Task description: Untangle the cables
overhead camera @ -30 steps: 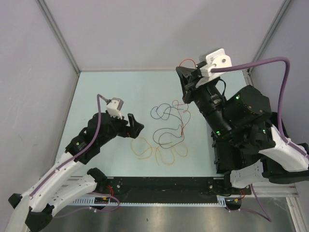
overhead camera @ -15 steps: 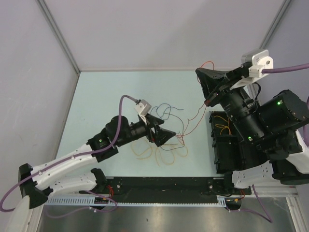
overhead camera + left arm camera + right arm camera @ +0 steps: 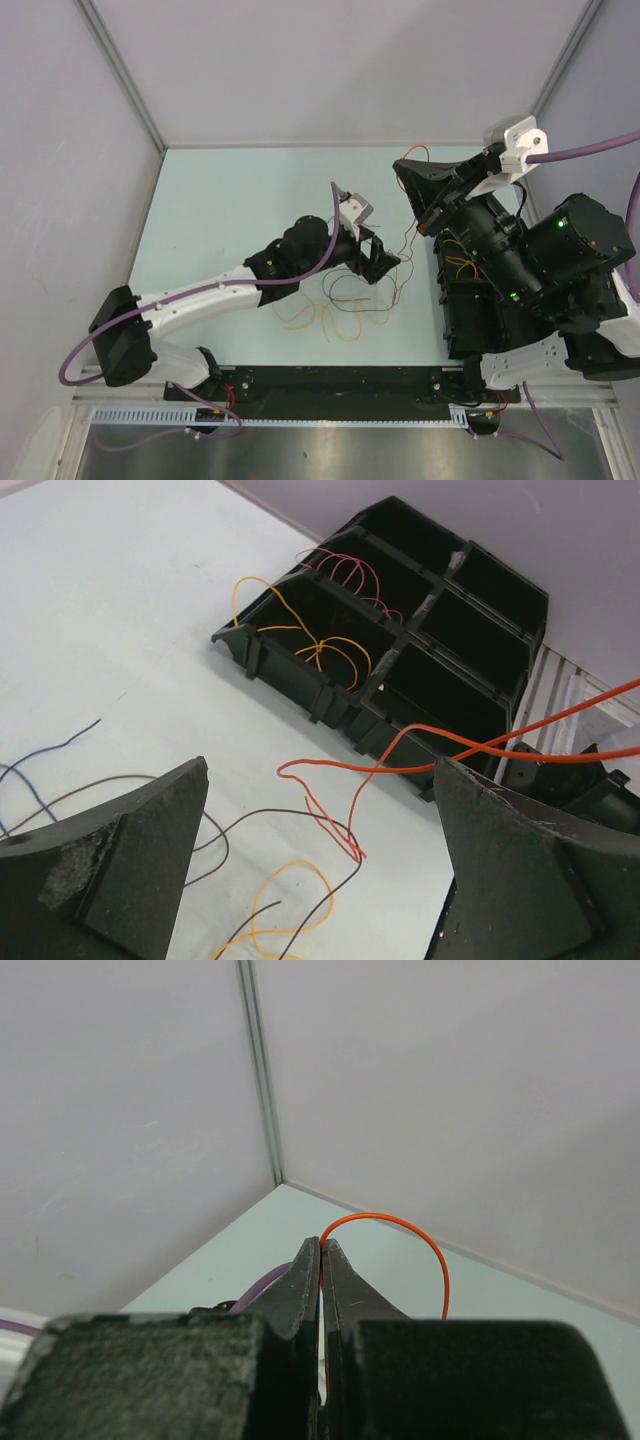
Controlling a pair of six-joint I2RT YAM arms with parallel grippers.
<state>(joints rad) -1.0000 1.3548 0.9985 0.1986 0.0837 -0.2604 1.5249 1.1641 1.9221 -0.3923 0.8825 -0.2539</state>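
Wide-open left pincer [image 3: 380, 262] hovers over the tangle [image 3: 340, 305], whose red cable [image 3: 385, 1217] leads off at 1 o'clock into right pincer [image 3: 321, 1248], clamped on it.

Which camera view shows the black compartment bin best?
Left wrist view: the black compartment bin is mostly visible, with yellow cable and pink cable inside. From the top, the right arm covers most of it. The right wrist view misses it.
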